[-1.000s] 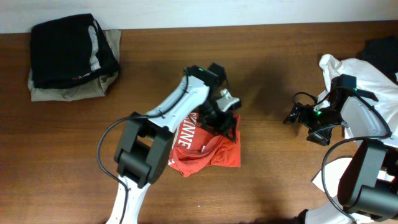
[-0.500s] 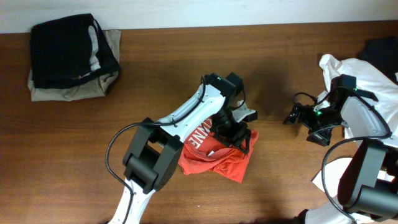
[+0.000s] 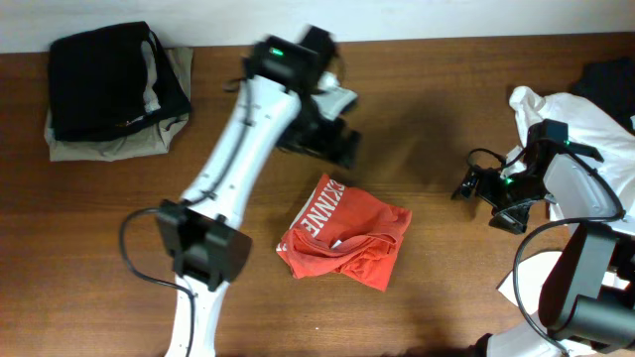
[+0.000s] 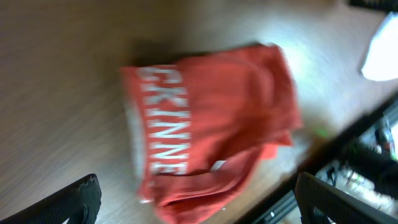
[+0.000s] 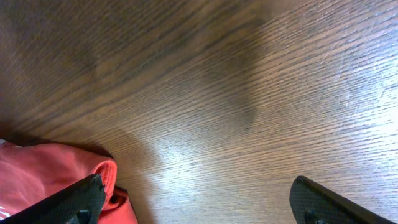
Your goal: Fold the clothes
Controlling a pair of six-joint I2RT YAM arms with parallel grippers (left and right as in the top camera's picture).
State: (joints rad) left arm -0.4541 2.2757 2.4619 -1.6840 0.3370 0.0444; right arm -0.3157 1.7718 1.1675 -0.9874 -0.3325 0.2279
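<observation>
I read the white-and-black left arm as stretched forward across the workspace. Its black two-finger left gripper is blurred in the overhead view, with jaws spread wide and nothing between the fingertips. The grey-and-black right arm is bent. Its right gripper points left, jaws likewise fully apart and empty.

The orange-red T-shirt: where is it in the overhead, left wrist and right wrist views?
Overhead: the T-shirt lies crumpled below centre.
Left wrist: the T-shirt fills the middle.
Right wrist: only an edge of the T-shirt, bottom-left corner.
Shared landmark: the brown wooden table; the white lettering shows only overhead and left wrist.
</observation>
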